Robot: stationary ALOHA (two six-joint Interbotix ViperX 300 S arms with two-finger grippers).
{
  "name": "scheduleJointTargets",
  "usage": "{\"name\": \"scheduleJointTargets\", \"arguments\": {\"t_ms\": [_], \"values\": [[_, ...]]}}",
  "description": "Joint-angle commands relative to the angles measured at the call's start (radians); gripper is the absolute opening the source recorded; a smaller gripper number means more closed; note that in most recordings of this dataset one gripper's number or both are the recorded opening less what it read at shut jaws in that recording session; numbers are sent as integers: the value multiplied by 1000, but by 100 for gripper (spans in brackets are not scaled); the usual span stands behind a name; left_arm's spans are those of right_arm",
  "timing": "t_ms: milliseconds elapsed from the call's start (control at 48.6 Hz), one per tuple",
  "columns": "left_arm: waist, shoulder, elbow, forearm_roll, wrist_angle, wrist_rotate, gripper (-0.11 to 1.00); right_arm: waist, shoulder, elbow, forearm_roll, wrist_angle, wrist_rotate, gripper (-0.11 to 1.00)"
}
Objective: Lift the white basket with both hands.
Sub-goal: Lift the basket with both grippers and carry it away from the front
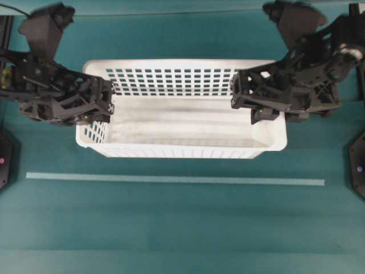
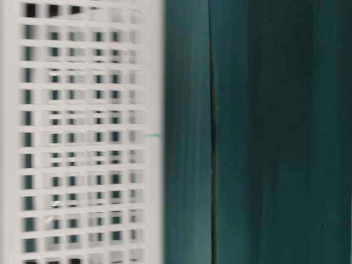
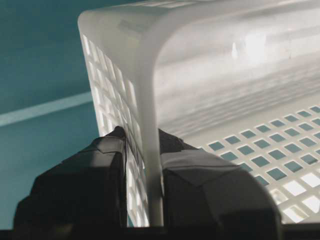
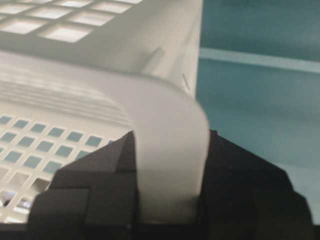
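The white basket [image 1: 182,123] lies across the middle of the overhead view, long side facing me, with slotted walls and a solid floor. My left gripper [image 1: 108,105] is shut on the basket's left end wall, one finger inside and one outside, as the left wrist view [image 3: 145,150] shows. My right gripper [image 1: 242,100] is shut on the right end's rolled rim [image 4: 170,165]. The slotted wall [image 2: 82,137] fills the left of the table-level view and looks blurred.
A pale tape strip [image 1: 171,179] runs across the green table in front of the basket. Black arm bases stand at the far left [image 1: 4,162] and far right [image 1: 358,165] edges. Green table surface [image 2: 275,137] lies to the basket's side.
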Motion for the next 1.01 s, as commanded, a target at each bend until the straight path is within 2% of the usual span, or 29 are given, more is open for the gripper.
{"name": "scheduleJointTargets", "arguments": {"t_ms": [0, 226, 514, 678, 987], "values": [[-5, -20, -97, 3, -6, 26, 8, 35, 11, -71, 14, 29, -8, 19], [6, -32, -206, 3, 83, 32, 8, 44, 11, -166, 8, 84, -12, 19], [5, -31, -353, 3, 169, 95, 8, 54, 5, -330, -3, 170, -44, 19], [-11, -26, -434, 3, 178, 103, 8, 66, 6, -394, -20, 179, -48, 19], [-14, -6, -545, 3, 196, 107, 8, 66, 18, -483, -18, 192, -41, 19]]}}
